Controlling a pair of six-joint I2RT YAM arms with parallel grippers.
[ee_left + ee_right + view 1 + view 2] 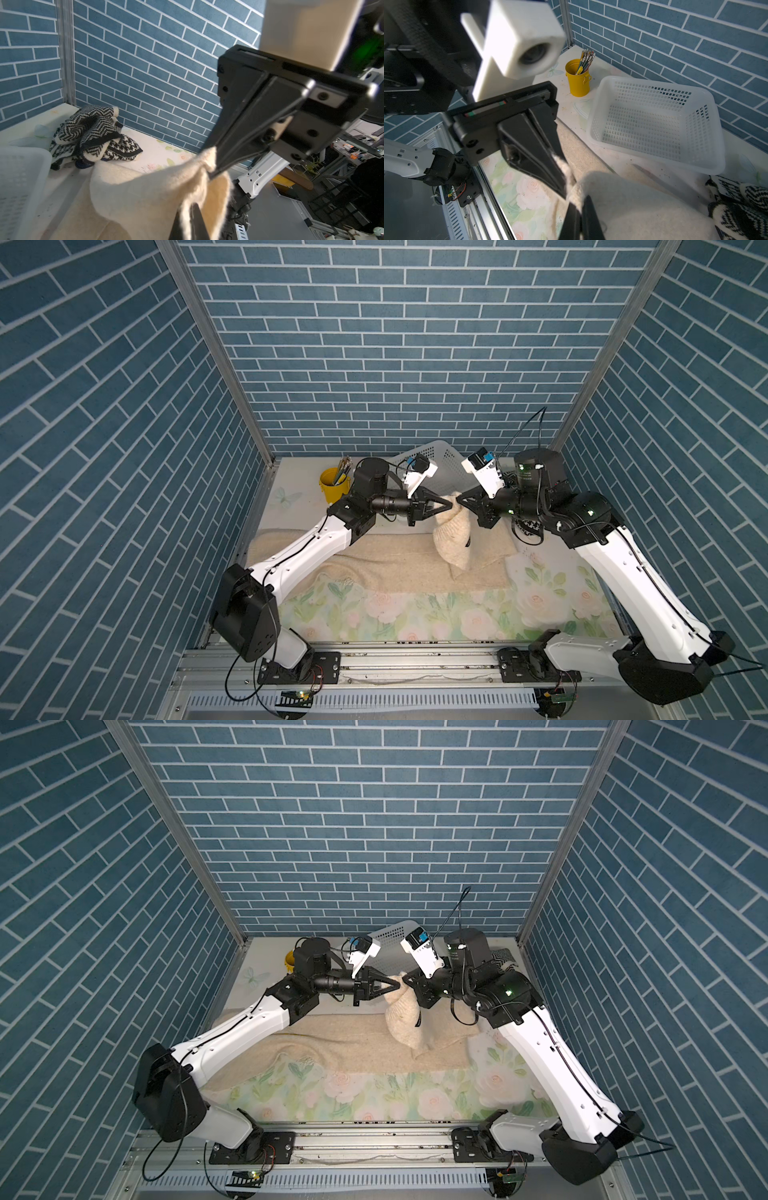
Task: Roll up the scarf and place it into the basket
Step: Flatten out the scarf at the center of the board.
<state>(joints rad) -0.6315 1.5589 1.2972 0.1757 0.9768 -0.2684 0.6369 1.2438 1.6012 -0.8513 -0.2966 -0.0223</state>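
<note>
The cream scarf point(395, 562) lies across the flowered table, and one end point(452, 539) is pulled up into a hanging bunch. My left gripper point(450, 503) and right gripper point(459, 501) meet tip to tip at the top of that bunch, both shut on the scarf. The left wrist view shows my left gripper point(193, 207) pinching the scarf point(145, 187). The right wrist view shows my right gripper point(579, 201) clamped on the scarf point(633, 199). The white perforated basket point(654, 155) stands empty by the back wall, partly hidden behind the wrists in both top views point(440, 454).
A yellow bucket point(333, 486) with pencils stands at the back left. A black-and-white patterned knit pile point(93, 135) lies at the back right, under my right arm. Blue brick walls close in three sides of the flowered tabletop point(415, 614).
</note>
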